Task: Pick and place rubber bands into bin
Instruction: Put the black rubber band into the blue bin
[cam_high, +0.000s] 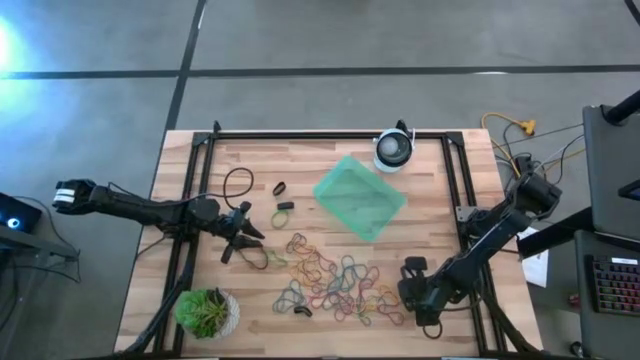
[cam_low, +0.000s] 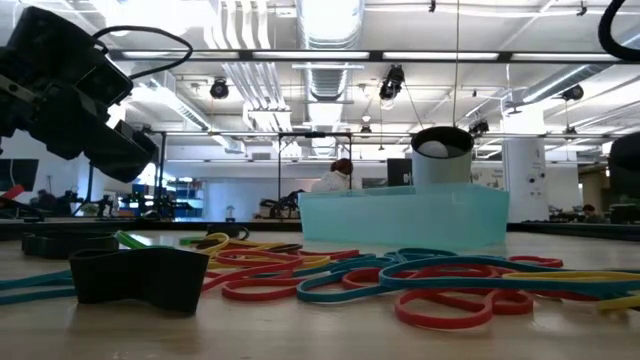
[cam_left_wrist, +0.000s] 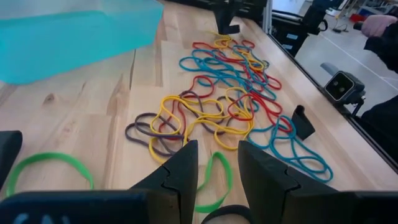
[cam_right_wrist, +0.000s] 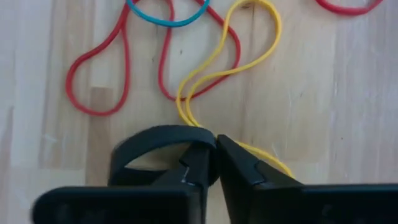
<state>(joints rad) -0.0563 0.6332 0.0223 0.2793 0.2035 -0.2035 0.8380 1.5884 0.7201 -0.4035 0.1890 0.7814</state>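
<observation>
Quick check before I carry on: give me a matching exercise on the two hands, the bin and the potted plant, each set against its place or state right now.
Things:
1. left hand
2. right hand
3. bin
4. potted plant

Places or states:
A. on a corner of the table, on the left arm's side
B. fingers shut, at the right edge of the rubber bands
C. beside the round device
D. fingers open, just left of the rubber bands

Pairs: 1-D, 2-B, 3-C, 4-A
</observation>
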